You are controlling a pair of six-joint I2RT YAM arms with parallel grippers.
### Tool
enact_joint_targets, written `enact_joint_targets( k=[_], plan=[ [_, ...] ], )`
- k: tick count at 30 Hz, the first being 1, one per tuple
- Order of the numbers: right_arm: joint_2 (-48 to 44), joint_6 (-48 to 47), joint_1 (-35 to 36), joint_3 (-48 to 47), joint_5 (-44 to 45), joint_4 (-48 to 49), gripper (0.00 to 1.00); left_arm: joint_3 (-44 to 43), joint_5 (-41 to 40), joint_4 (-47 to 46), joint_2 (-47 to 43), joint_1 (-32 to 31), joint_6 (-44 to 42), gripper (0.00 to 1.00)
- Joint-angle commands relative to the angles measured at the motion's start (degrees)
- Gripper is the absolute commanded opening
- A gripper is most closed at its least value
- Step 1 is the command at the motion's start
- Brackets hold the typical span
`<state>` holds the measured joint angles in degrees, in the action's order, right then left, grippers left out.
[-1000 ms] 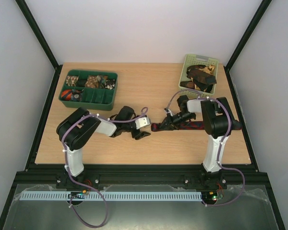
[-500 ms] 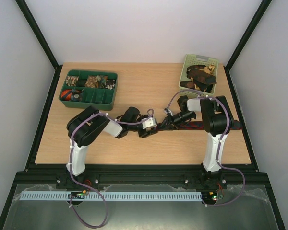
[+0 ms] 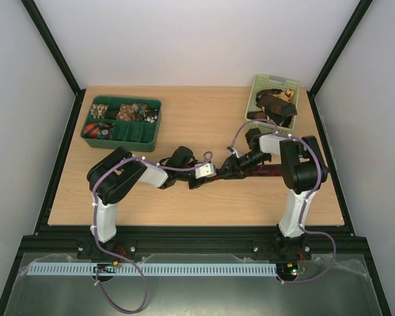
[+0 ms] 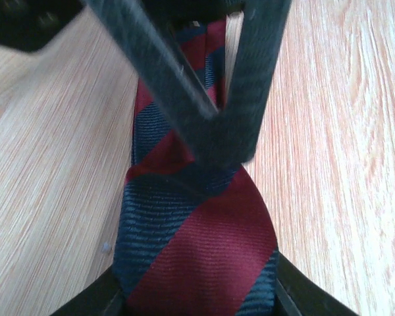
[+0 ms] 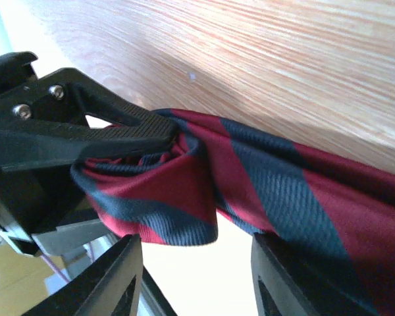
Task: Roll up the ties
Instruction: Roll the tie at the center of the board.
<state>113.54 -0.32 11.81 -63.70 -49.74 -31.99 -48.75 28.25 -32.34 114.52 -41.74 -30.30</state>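
Note:
A dark red tie with navy diagonal stripes (image 3: 266, 172) lies across the table right of centre. My left gripper (image 3: 212, 174) reaches in from the left and is shut on the tie's folded left end (image 4: 197, 250). That end fills the gap between the left fingers (image 4: 95, 299). My right gripper (image 3: 229, 170) meets it tip to tip. In the right wrist view its fingers (image 5: 118, 276) stand apart under the folded end (image 5: 178, 197), with light showing between them. The left gripper (image 5: 85, 131) shows there clamped on the fold. The right gripper's dark fingers (image 4: 184, 85) cross the tie in the left wrist view.
A pale green basket (image 3: 274, 83) at the back right holds more dark and brown ties (image 3: 274, 105). A dark green divided tray (image 3: 122, 136) at the back left holds several rolled ties (image 3: 95, 130). Both arms' cables loop above the grippers.
My left arm has swung right from the table's middle up to the tie's left end and closed on it. My right gripper has stayed at that end, shifting only slightly.

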Motion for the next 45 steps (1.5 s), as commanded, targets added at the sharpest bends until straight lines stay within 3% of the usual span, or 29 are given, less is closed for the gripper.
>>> enact_joint_targets(
  k=[1, 9, 16, 24, 32, 41, 45],
  plan=[
    [-4.6, -0.23, -0.48, 1.28, 2.95, -0.9, 0.5, 2.54, -4.11, 15.55, 0.64, 0.78, 0.45, 0.34],
    [-2.45, 3.43, 3.93, -0.73, 0.75, 2.38, 0.48, 1.75, -4.64, 18.25, 0.83, 0.25, 1.07, 0.34],
    [0.07, 4.15, 5.51, -3.36, 4.12, 3.1, 0.39, 1.96, -4.81, 19.18, 0.89, 0.25, -0.06, 0.35],
    [-3.75, -1.78, 4.73, -3.26, 10.3, -4.33, 0.49, 1.63, -4.77, 19.83, 1.19, 0.25, -0.82, 0.35],
    [-1.66, 2.6, 5.84, -5.96, 6.97, -0.81, 0.47, 1.9, -4.5, 20.2, 0.96, 0.25, -1.31, 0.36],
    [0.69, 0.89, 7.18, -5.03, 7.12, -1.08, 0.22, 1.46, -4.52, 20.47, 1.4, 0.25, -1.34, 0.36],
    [0.48, 0.33, 6.96, -3.52, 8.18, -0.46, 0.03, 1.54, -4.48, 20.43, 1.33, 0.34, -1.26, 0.37]
  ],
)
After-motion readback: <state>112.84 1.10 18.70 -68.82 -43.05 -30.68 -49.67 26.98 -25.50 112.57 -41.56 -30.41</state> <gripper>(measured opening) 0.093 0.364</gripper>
